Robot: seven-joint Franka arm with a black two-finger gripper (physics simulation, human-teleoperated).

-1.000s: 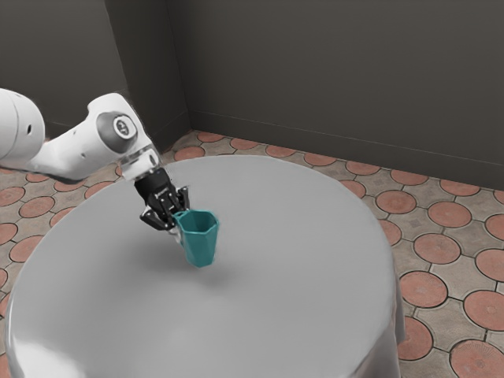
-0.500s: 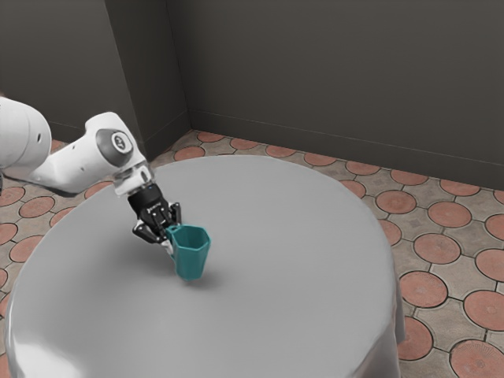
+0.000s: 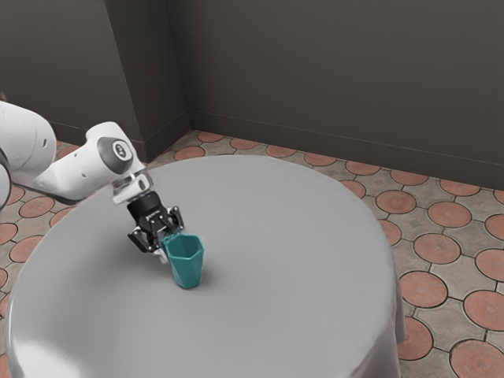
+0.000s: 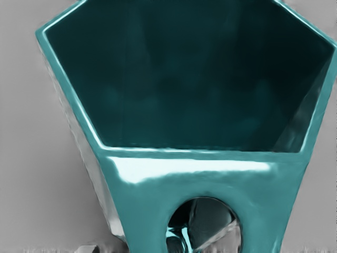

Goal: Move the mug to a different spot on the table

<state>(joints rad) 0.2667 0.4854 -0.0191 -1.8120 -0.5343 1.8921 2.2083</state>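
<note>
A teal mug point(image 3: 187, 261) with a faceted, hexagonal rim stands upright on the round grey table point(image 3: 299, 236), left of its middle. My black gripper point(image 3: 163, 235) comes in from the exterior view's left and is shut on the mug's handle side, at the rim. In the wrist view the mug point(image 4: 184, 105) sits right under my hand, its dark inside open to the camera and its handle loop point(image 4: 202, 221) nearest the hand.
The table's grey cloth hangs over its edge point(image 3: 390, 315) on the exterior view's right. Beyond it lies a floor of red round tiles point(image 3: 449, 236), with dark walls behind. Bare tabletop spreads to the right of the mug and in front of it.
My gripper has carried the mug toward the exterior view's lower left, nearer the table's front edge, over the last second. The grip on it has held.
</note>
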